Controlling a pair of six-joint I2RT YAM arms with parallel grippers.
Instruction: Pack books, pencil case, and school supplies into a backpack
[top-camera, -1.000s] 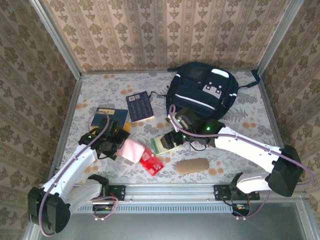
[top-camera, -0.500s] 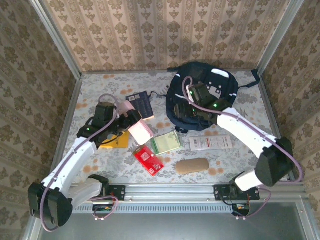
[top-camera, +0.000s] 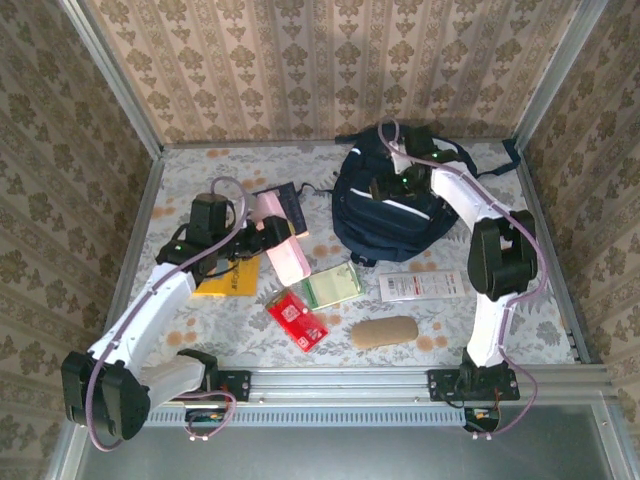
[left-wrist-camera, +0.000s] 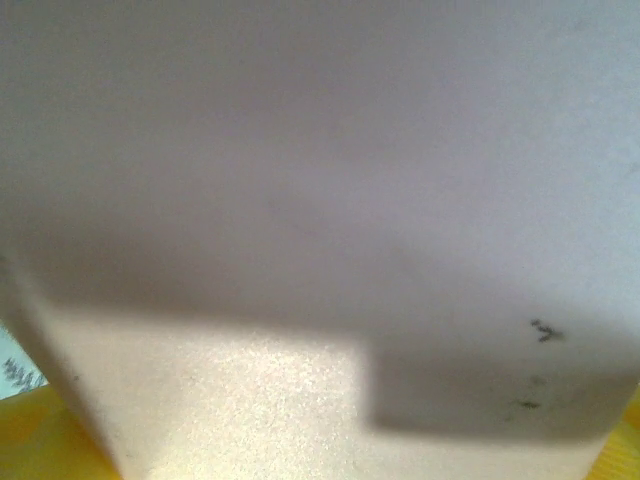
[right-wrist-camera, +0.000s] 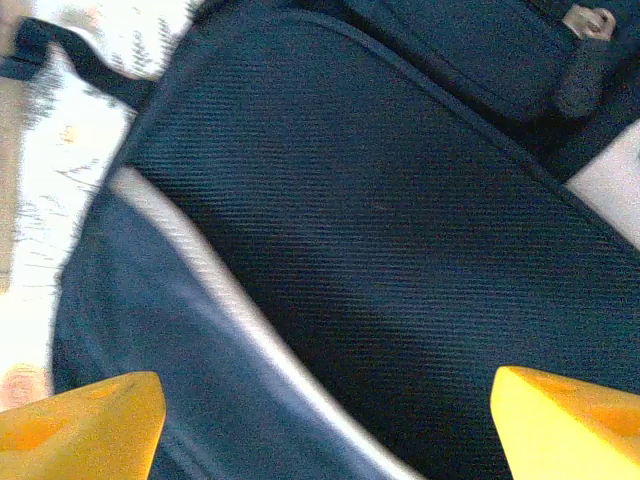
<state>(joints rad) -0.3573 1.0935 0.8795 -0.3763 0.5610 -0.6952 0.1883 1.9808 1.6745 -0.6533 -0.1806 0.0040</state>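
The navy backpack (top-camera: 400, 195) with white stripes lies at the back right. My right gripper (top-camera: 386, 186) hovers close over its dark fabric (right-wrist-camera: 380, 230), open, its yellow fingertips (right-wrist-camera: 80, 415) far apart with nothing between them (right-wrist-camera: 320, 420). My left gripper (top-camera: 262, 236) is shut on a pink oblong case (top-camera: 283, 246), held above the table left of the backpack; its pale surface (left-wrist-camera: 320, 200) fills most of the left wrist view. Behind the case lies the navy grid book (top-camera: 283, 203). The orange-yellow book (top-camera: 228, 283) lies under my left arm. The red packet (top-camera: 297, 318), green pad (top-camera: 333, 285) and white packet (top-camera: 421, 284) lie in front.
A tan oblong pouch (top-camera: 386, 331) lies near the front rail; I cannot tell whether it or the pink case is the pencil case. Patterned walls close the table on three sides. The backpack's straps (top-camera: 510, 158) trail toward the right wall.
My left gripper carried the pink case from the front left up and back toward the backpack. My right arm swung from mid-table onto the backpack, leaving the green pad and white packet on the table.
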